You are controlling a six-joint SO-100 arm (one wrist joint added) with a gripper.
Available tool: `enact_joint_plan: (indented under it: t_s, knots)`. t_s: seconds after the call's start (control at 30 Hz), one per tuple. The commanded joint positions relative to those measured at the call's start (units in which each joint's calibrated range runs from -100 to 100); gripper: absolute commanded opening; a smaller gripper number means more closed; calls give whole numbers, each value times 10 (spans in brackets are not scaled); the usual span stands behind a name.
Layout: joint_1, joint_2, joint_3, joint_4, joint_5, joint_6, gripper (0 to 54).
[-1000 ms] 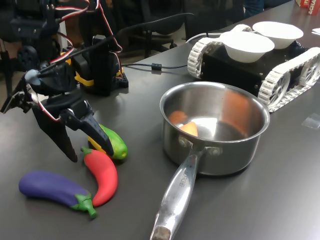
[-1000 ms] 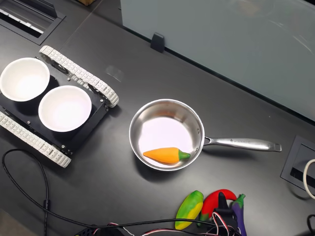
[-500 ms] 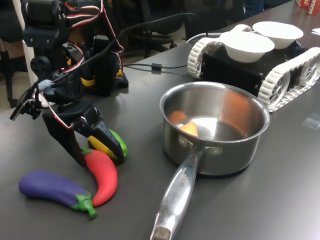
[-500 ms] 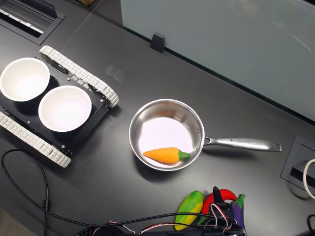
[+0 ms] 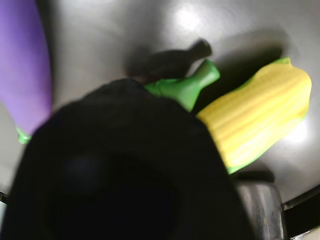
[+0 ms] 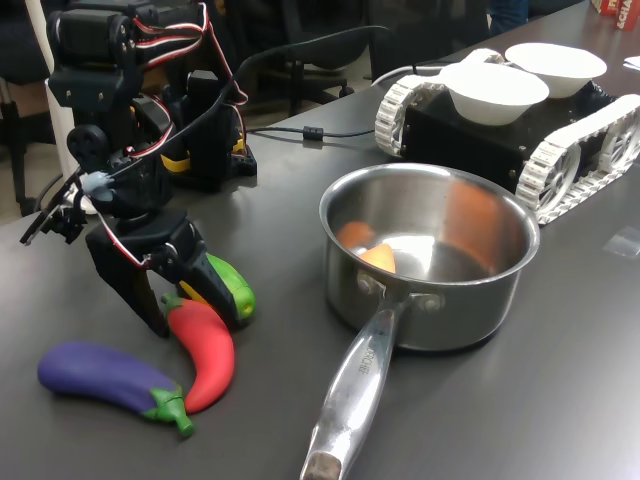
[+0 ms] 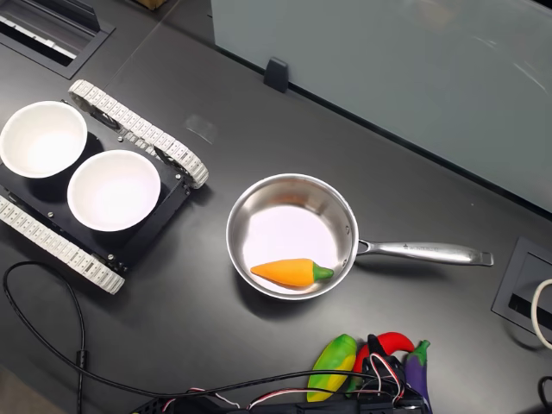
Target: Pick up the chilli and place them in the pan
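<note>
The red chilli [image 6: 207,352] lies on the dark table between the purple eggplant [image 6: 98,374] and the yellow-green corn [image 6: 232,286]. My gripper [image 6: 190,318] is down over the chilli's stem end, open, one black finger on each side of it. In the second exterior view the gripper [image 7: 377,357] covers part of the chilli [image 7: 397,341]. The wrist view shows only the chilli's green stem [image 5: 189,88] past a black finger [image 5: 125,175]; its red body is hidden. The steel pan [image 6: 500,290] stands to the first exterior view's right, with an orange toy carrot [image 7: 288,272] inside.
The pan's long handle [image 6: 352,395] points toward the table's front edge. A tracked vehicle [image 6: 560,150] carrying two white bowls [image 6: 494,90] stands behind the pan. The arm's base and cables [image 6: 200,130] are behind the vegetables. The corn [image 5: 260,117] and eggplant [image 5: 22,65] flank the stem.
The gripper has come down from just above the chilli's stem end to straddling the chilli's stem end. The vegetables and pan have not moved.
</note>
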State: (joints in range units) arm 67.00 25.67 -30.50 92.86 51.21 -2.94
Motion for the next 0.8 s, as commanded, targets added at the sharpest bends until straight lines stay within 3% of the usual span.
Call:
enact_joint_plan:
  t_s: [0.0,0.4,0.77]
  knots:
    - [-15,-9,-4,-9,5,15,285]
    - [-27,18,-17,1,11,45,237]
    - [-14,15,-16,1,14,46,70]
